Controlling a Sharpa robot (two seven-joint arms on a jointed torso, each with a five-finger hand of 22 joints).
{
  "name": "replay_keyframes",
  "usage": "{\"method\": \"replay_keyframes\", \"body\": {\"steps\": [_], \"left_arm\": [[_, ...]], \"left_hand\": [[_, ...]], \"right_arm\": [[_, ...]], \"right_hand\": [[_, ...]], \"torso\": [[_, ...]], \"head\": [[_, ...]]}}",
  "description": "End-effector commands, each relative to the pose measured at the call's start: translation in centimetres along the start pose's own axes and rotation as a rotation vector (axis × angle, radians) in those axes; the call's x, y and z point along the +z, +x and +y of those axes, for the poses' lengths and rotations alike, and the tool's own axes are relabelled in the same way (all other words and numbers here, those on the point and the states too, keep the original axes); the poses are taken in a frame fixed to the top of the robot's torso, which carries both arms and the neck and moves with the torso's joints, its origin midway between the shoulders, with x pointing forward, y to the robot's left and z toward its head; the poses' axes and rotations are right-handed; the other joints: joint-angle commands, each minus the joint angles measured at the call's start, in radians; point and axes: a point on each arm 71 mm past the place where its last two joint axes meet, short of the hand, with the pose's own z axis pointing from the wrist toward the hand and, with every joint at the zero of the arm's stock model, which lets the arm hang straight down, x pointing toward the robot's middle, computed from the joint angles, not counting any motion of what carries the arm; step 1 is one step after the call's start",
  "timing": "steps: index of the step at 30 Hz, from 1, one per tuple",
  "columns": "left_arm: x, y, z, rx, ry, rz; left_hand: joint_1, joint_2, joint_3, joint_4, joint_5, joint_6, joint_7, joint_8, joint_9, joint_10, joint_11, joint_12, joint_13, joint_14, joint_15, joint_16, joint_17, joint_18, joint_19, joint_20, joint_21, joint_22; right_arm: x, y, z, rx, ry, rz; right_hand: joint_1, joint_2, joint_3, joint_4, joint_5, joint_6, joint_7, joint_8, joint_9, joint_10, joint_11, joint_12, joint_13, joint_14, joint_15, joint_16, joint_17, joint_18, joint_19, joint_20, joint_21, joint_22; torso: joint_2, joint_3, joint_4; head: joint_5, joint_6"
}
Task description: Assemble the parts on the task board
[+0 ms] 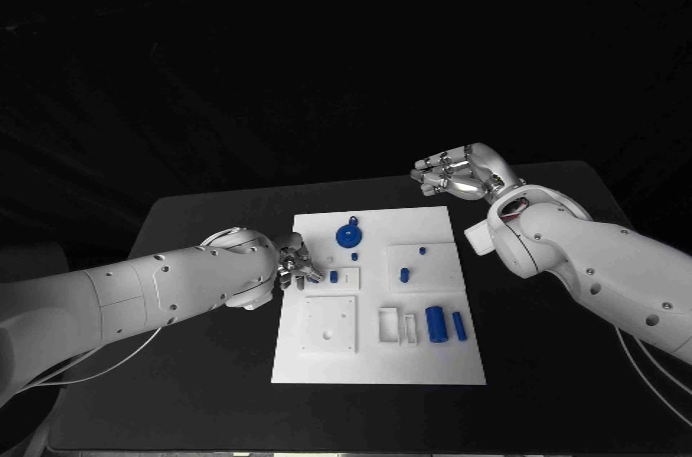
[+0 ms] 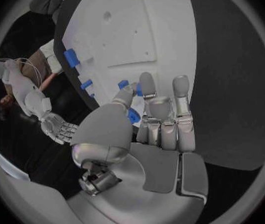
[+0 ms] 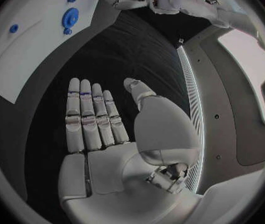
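Our left hand [image 1: 296, 262] pinches a small blue part [image 2: 133, 116] in its fingers [image 2: 146, 87] at the left edge of the white task board [image 1: 433, 362], mid-frame. Our right hand [image 1: 459, 174] waits open, upper right. The tiny part could slip and roll off the desk [image 1: 216, 377].

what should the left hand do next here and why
Probably lower the left hand a little and seat the small blue part it seems to pinch. It sits over the task board's left edge near a small recess, while the right hand hangs open off the board's far corner.
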Motion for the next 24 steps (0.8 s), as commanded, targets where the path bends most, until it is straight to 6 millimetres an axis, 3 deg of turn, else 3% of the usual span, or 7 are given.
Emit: {"method": "replay_keyframes", "body": {"steps": [1,10,24], "left_arm": [[0.06,0.13,0.10,0.014,-0.005,0.014],[0.25,0.32,-0.16,0.026,-0.020,0.030],[0.45,0.97,-0.53,0.041,-0.033,0.040]], "left_hand": [[0.045,0.032,0.007,-0.005,0.002,0.011,-0.016,0.003,0.061,0.044,-0.002,0.000,-0.001,0.000,-0.001,-0.001,-0.002,-0.002,0.004,0.001,-0.004,0.018],[0.047,0.035,0.005,-0.001,-0.016,0.008,-0.015,0.003,0.061,0.044,-0.002,-0.004,-0.001,-0.002,-0.001,-0.002,-0.004,-0.002,0.003,0.001,-0.005,0.018],[0.046,0.032,0.000,0.000,-0.011,0.011,-0.016,0.005,0.061,0.045,-0.002,-0.003,0.000,-0.002,-0.002,0.000,-0.002,-0.003,0.004,0.000,-0.004,0.018]], "right_arm": [[-0.02,0.13,0.08,0.000,-0.009,0.014],[-0.03,0.14,0.09,0.000,-0.009,0.014],[-0.04,0.12,0.08,0.000,-0.009,0.014]], "right_hand": [[0.007,0.002,-0.005,0.002,0.003,-0.002,-0.003,0.000,0.001,-0.004,-0.001,-0.006,-0.001,-0.010,0.000,-0.004,-0.001,0.013,-0.007,-0.002,-0.007,-0.001],[0.007,0.002,-0.005,0.002,0.003,-0.002,-0.003,0.000,0.001,-0.004,-0.001,-0.006,-0.001,-0.010,0.000,-0.004,-0.001,0.013,-0.007,-0.002,-0.007,-0.001],[0.007,0.002,-0.005,0.002,0.003,-0.002,-0.003,0.000,0.001,-0.004,-0.001,-0.006,-0.001,-0.010,0.000,-0.004,-0.001,0.013,-0.007,-0.002,-0.007,-0.001]], "torso": [[0.000,-0.0003,0.0000],[0.000,0.0002,-0.0012],[0.000,0.0003,-0.0004]], "head": [[0.000,0.001],[-0.001,0.000],[-0.004,-0.003]]}}
